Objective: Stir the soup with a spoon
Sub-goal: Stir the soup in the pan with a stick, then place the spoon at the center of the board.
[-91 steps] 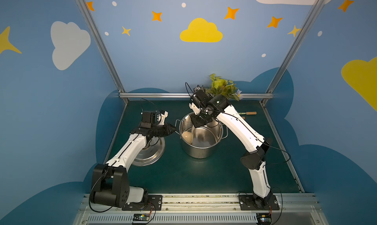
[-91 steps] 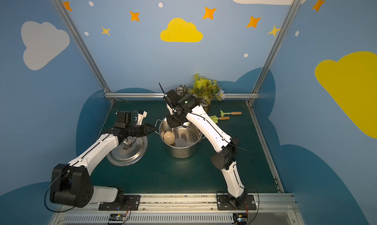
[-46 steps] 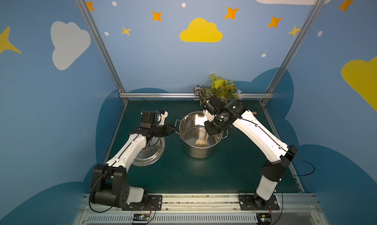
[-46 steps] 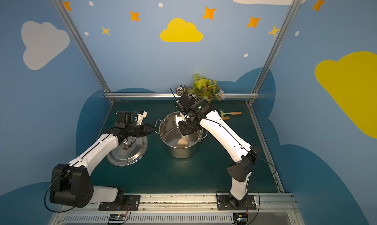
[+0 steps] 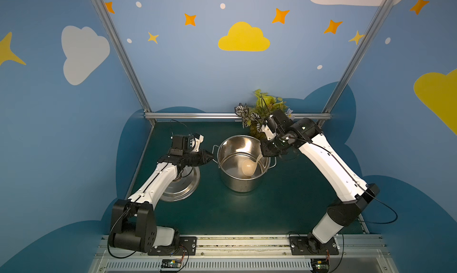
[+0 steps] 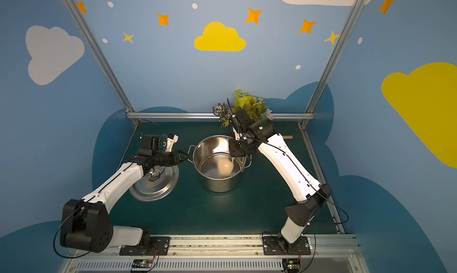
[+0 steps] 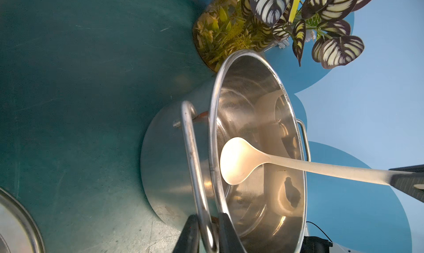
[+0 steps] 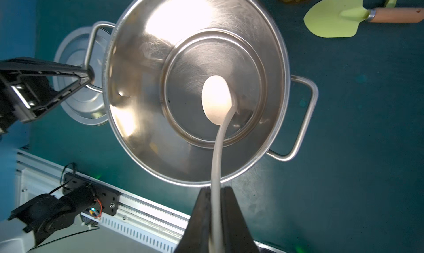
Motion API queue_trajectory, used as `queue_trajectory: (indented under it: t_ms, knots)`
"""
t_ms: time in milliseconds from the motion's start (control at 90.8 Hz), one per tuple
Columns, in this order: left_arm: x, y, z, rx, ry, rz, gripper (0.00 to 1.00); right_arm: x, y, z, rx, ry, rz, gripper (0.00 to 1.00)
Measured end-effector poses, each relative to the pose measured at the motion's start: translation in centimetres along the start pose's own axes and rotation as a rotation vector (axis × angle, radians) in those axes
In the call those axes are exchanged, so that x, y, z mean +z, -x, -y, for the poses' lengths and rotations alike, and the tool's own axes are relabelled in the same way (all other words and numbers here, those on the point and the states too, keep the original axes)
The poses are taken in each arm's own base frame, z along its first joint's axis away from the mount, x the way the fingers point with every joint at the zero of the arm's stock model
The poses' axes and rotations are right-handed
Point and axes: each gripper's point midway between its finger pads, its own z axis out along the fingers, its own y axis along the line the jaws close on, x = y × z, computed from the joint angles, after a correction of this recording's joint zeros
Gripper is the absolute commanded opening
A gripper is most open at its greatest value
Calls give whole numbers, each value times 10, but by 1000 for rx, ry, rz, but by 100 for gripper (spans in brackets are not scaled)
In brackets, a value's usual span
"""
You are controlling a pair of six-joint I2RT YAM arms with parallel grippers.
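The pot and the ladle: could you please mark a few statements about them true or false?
1. The right end effector grips the ladle by its handle. True.
2. The ladle's bowl hangs outside the pot. False: it is inside the pot, over the shiny bottom.
3. The lid sits on the pot. False: it lies on the table beside the pot, and the pot is open.
4. The left end effector has one of the pot's handles between its fingers. True.
5. A lime-green trowel lies on the table, outside the pot. True.
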Motion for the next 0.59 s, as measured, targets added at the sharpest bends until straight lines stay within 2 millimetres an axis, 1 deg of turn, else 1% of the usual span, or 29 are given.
queue_trajectory:
  t_ms: [132, 286, 363, 407, 463, 518, 595]
  knots:
    - [-1, 0, 1, 1, -1, 1, 25, -14, -4, 7, 68, 59, 63, 0]
    - [-1, 0, 1, 1, -5, 0, 34, -34, -9, 19, 146, 143, 195, 0]
    - [-2, 1, 2, 0, -7, 3, 41, -51, -10, 27, 191, 186, 269, 0]
    - [-3, 1, 2, 6, -8, 6, 47, -63, -8, 32, 220, 209, 316, 0]
    - [-4, 2, 2, 2, -9, 8, 52, -77, -5, 39, 254, 234, 374, 0]
    - [-4, 2, 3, 3, -11, 9, 56, -90, -2, 48, 296, 250, 434, 0]
    - [-5, 3, 2, 0, -9, 13, 62, -105, -5, 63, 363, 270, 505, 0]
